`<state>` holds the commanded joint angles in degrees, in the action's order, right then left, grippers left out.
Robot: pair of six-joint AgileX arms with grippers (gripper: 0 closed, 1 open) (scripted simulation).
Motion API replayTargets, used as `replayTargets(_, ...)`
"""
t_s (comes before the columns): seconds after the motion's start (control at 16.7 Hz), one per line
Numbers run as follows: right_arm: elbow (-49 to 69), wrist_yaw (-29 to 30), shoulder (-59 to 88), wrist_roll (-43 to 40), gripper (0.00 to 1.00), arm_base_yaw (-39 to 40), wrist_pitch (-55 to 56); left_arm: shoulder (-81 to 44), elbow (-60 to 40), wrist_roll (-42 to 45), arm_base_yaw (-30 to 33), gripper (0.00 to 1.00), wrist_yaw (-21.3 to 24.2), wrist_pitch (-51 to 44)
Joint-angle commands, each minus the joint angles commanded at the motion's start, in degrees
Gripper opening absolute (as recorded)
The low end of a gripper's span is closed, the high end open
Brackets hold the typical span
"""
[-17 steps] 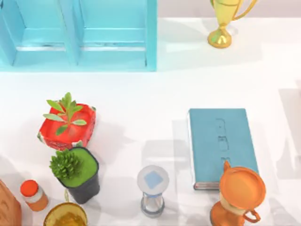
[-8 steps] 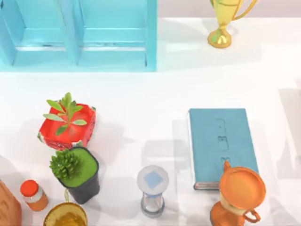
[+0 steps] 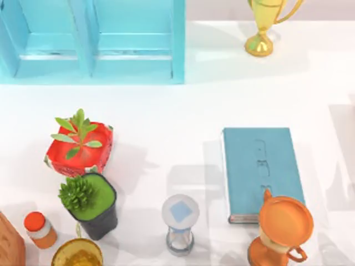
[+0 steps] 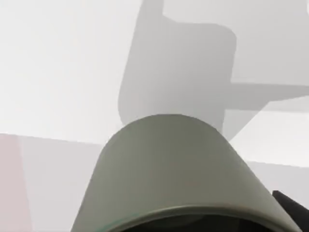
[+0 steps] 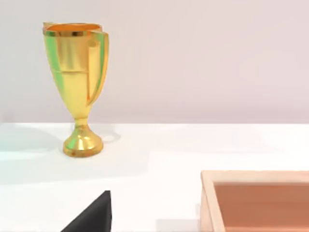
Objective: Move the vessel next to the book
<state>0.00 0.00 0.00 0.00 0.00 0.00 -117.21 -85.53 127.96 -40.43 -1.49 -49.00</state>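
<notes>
The small, plain olive-grey cylindrical vessel (image 4: pixel 178 169), slightly tapered and handleless, looms close under the left wrist camera above the white table (image 4: pixel 58 72); whether the left gripper grasps it cannot be told. The flat teal-blue hardcover book (image 3: pixel 262 169) lies near the table's front right edge.

The top camera is looking down at a slant on the white surface (image 3: pixel 166 111) from well above. The left wrist camera is sitting very close against the olive-grey vessel (image 4: pixel 178 169). The right wrist camera is looking level across the surface toward the gold trophy (image 5: pixel 77 87), which the top view (image 3: pixel 263 25) is sharing.
</notes>
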Motion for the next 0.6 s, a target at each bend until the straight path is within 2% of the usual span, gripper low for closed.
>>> replayTargets(0.24,0.0,0.0,0.0,0.0,1.0,0.0,0.0,2.6,-3.3,-0.3,-1.9,0.0,-0.8,-1.7)
replayTargets(0.6,0.0,0.0,0.0,0.0,1.0,0.0,0.0,2.3,-4.7,-2.1,5.1,0.0,1.4,-14.4)
